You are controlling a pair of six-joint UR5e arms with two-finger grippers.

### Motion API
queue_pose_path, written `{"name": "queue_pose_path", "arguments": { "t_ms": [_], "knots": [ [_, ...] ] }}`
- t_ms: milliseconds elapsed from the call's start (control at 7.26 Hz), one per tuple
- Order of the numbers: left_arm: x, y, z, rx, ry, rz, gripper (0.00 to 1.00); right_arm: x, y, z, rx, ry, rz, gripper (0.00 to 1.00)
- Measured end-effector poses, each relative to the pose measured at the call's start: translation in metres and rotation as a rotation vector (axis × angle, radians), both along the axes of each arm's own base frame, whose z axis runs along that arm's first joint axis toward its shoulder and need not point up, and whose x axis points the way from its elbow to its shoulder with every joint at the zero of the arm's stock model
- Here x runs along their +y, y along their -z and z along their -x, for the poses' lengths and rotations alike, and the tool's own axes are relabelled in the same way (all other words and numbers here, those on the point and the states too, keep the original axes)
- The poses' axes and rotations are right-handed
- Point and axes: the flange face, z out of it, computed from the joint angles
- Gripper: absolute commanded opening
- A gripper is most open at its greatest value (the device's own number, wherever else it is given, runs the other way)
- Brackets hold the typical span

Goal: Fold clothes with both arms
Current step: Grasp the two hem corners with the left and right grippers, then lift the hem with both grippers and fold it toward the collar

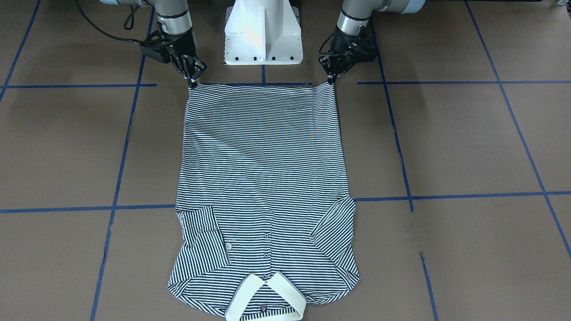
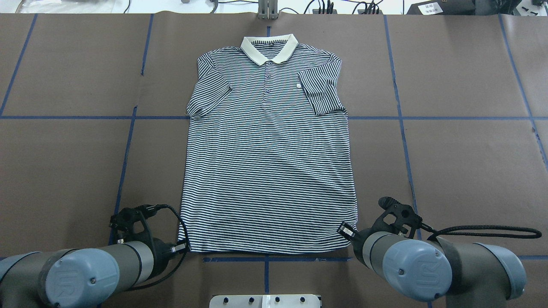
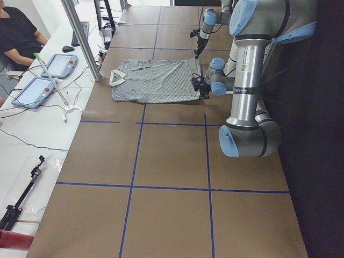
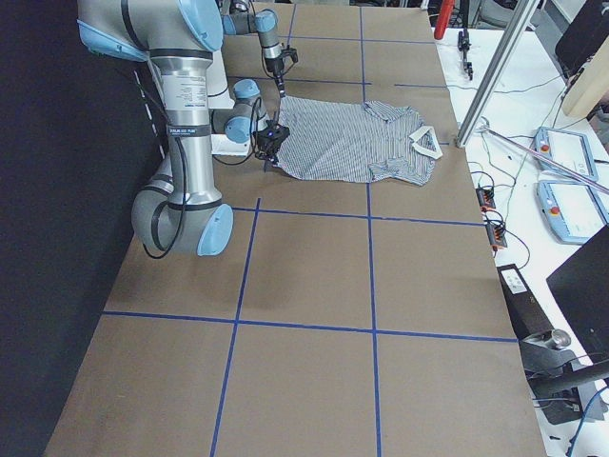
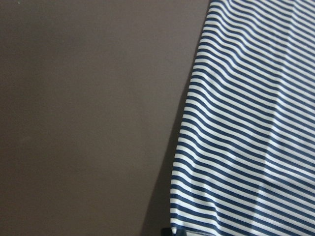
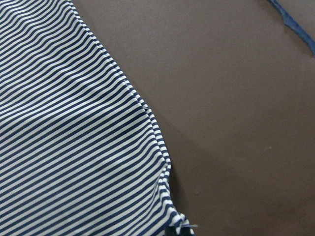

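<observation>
Brown paper covers the desk, which is ruled into large squares by blue tape lines. On it we see the polo shirt lying flat and face up in the middle. Its cream collar is at the far edge from the robot and its hem is at the near edge, just in front of the white pedestal base. Both sleeves are folded inward over the chest. The one on the robot's right lies just beside the small logo patch, and the other is turned in at a slant. The blue buttons run down from the collar opening.

The left arm and the right arm reach down to the two hem corners. We see the left gripper with its fingers pressed together on the hem corner on the robot's left, and the right gripper pinched in the same way on the opposite corner. The hem runs straight between them. In the right wrist view the striped cloth gathers into small puckers toward the pinched corner. In the left wrist view the side edge runs smoothly down to the corner. We cannot tell whether the corners are off the desk.

Beyond the far end of the desk, a person in a dark top sits at a white bench beside two blue-edged tablets.
</observation>
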Motion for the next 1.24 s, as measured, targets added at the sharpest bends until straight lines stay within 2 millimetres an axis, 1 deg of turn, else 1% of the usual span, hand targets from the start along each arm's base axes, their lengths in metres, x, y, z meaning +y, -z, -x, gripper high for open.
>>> {"name": "queue_pose_path", "arguments": {
  "t_ms": [138, 276, 413, 551, 689, 827, 964, 1102, 1240],
  "knots": [
    [0.02, 0.014, 0.007, 0.017, -0.005, 0.044, 0.0, 0.004, 0.002, -0.006, -0.007, 0.007, -0.001, 0.0],
    [0.041, 0.025, 0.009, 0.04, -0.014, 0.089, 0.0, 0.016, 0.003, -0.018, -0.013, 0.027, -0.002, 0.0],
    [0.055, 0.034, 0.012, 0.06, -0.022, 0.12, 0.0, 0.033, 0.001, -0.033, -0.013, 0.058, -0.002, 0.0],
    [0.063, 0.04, 0.015, 0.074, -0.029, 0.136, 0.0, 0.046, 0.002, -0.045, -0.016, 0.084, -0.002, 0.0],
    [0.065, 0.043, 0.017, 0.072, -0.03, 0.143, 0.0, 0.053, 0.005, -0.053, -0.024, 0.097, -0.003, 0.0],
    [0.065, 0.047, 0.021, 0.066, -0.028, 0.147, 0.0, 0.054, 0.009, -0.058, -0.033, 0.099, -0.005, 0.0],
    [0.058, 0.051, 0.027, 0.065, -0.015, 0.146, 0.0, 0.049, 0.014, -0.064, -0.044, 0.085, -0.008, 0.0],
    [0.039, 0.052, 0.034, 0.063, 0.022, 0.14, 0.0, 0.037, 0.018, -0.068, -0.05, 0.064, -0.017, 0.0],
    [0.015, 0.049, 0.039, 0.051, 0.06, 0.117, 0.0, 0.019, 0.022, -0.067, -0.05, 0.057, -0.054, 0.0]
  ]
}}
